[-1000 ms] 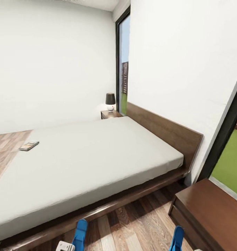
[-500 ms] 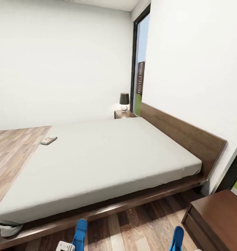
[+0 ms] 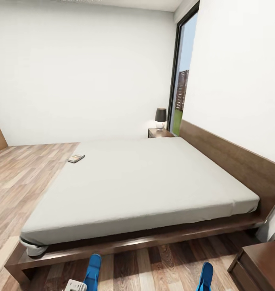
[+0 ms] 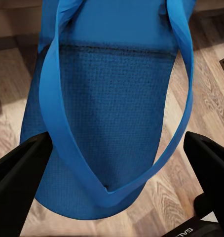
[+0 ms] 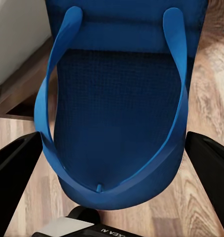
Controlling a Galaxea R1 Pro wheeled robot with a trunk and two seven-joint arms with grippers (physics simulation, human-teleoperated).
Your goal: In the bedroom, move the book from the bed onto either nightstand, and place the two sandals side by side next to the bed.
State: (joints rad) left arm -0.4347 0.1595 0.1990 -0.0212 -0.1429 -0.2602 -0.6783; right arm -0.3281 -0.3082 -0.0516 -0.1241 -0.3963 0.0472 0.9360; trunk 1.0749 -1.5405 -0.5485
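Two sandals (image 4: 112, 108) (image 5: 117, 103) gripper-held; book (image 3: 76, 158) on bed (image 3: 145, 182).

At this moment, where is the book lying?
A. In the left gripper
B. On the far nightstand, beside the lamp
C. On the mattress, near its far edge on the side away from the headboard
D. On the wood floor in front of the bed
C: the book lies flat on the pale mattress of the bed, near its far left edge, well away from the far nightstand that carries the lamp.
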